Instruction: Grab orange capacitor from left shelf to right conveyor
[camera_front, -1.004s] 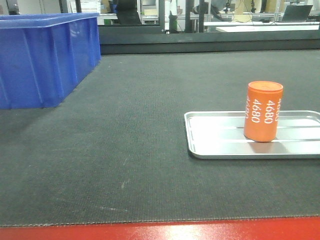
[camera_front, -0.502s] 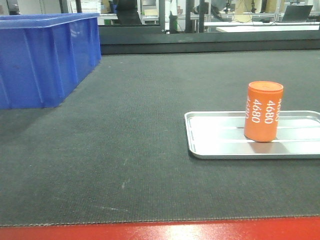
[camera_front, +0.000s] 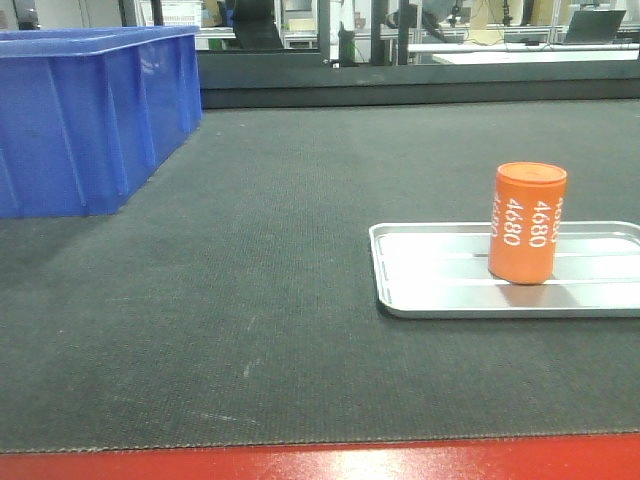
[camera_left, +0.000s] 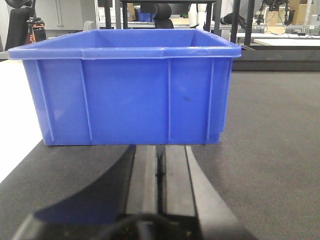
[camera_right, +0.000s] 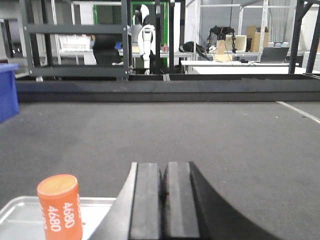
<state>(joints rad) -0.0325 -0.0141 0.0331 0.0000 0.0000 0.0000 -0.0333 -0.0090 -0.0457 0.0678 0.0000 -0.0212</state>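
The orange capacitor (camera_front: 527, 225) stands upright, white "4680" on its side, in a small shallow silver tray (camera_front: 430, 280) that lies on the right conveyor (camera_front: 260, 270), a dark textured belt with a red frame (camera_front: 320, 462) along its near edge. In the right wrist view the capacitor (camera_right: 60, 207) is low at the left, apart from my right gripper (camera_right: 164, 167), which is shut on nothing. My left gripper (camera_left: 160, 149) is shut and empty too, low over the belt and pointing at a blue bin (camera_left: 130, 90). The left shelf is out of view.
The blue plastic bin (camera_front: 90, 110) stands on the belt at the far left. A white surface (camera_left: 12, 115) borders the belt beside the bin. A dark rail (camera_right: 165, 90) and racks close off the far side of the belt.
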